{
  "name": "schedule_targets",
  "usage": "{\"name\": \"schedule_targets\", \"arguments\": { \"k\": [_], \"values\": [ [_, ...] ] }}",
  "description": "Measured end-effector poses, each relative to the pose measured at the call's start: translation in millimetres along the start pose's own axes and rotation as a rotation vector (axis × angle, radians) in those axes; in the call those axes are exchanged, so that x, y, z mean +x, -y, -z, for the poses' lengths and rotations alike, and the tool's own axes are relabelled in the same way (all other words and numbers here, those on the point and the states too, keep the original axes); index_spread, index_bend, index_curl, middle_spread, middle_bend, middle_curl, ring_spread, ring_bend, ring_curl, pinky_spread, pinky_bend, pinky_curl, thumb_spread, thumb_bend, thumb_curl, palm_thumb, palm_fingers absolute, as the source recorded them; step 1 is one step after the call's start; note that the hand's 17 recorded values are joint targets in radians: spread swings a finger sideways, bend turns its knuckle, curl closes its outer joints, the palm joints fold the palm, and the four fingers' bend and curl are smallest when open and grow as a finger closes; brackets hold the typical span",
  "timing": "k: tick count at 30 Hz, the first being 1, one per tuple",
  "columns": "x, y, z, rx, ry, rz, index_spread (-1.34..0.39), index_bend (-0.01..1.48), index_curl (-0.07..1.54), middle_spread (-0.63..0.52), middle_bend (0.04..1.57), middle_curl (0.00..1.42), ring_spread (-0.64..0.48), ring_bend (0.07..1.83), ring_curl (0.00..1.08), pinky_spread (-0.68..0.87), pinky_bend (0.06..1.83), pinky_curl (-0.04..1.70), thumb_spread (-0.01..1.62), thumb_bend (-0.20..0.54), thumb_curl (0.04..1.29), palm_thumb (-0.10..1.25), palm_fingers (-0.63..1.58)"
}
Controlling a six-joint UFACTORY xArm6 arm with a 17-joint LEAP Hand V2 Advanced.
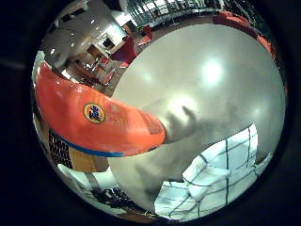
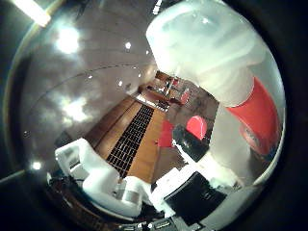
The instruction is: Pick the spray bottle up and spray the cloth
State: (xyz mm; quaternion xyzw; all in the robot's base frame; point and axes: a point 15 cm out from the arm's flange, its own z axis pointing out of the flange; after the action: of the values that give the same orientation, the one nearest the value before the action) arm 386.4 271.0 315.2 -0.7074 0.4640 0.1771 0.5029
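The spray bottle [image 1: 94,117] is orange with a round logo and a blue band, and it fills much of the little finger side view, close against my palm. Its white spray head [image 2: 207,53] and a strip of the orange body show in the thumb side view. My hand [image 2: 144,192] shows there as white and black parts, with fingers [image 2: 103,180] curled in round the bottle. The bottle hangs above the round pale table [image 1: 211,70]. A white cloth [image 1: 216,174] with dark grid lines lies crumpled on the table near its edge, apart from the bottle.
A shadow of the bottle and hand [image 1: 188,122] falls on the table between bottle and cloth. Red chairs [image 1: 127,49] stand beyond the table's edge. Below lies a wooden floor with a dark grille [image 2: 130,139].
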Motion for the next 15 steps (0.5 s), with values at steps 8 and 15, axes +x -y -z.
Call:
{"name": "schedule_targets", "arguments": {
  "k": [8,15],
  "values": [
    [7.8,22.0,47.6,0.056,-0.079,0.066,-0.27,0.19,0.43,0.03,0.44,0.40,0.06,0.59,0.37,0.44,0.39,0.53,1.11,-0.020,0.45,0.71,0.25],
    [9.0,32.1,83.1,0.088,-0.127,0.098,-0.26,0.18,0.41,0.02,0.41,0.40,0.06,0.56,0.35,0.44,0.37,0.47,1.10,-0.024,0.44,0.71,0.31]
  ]
}}
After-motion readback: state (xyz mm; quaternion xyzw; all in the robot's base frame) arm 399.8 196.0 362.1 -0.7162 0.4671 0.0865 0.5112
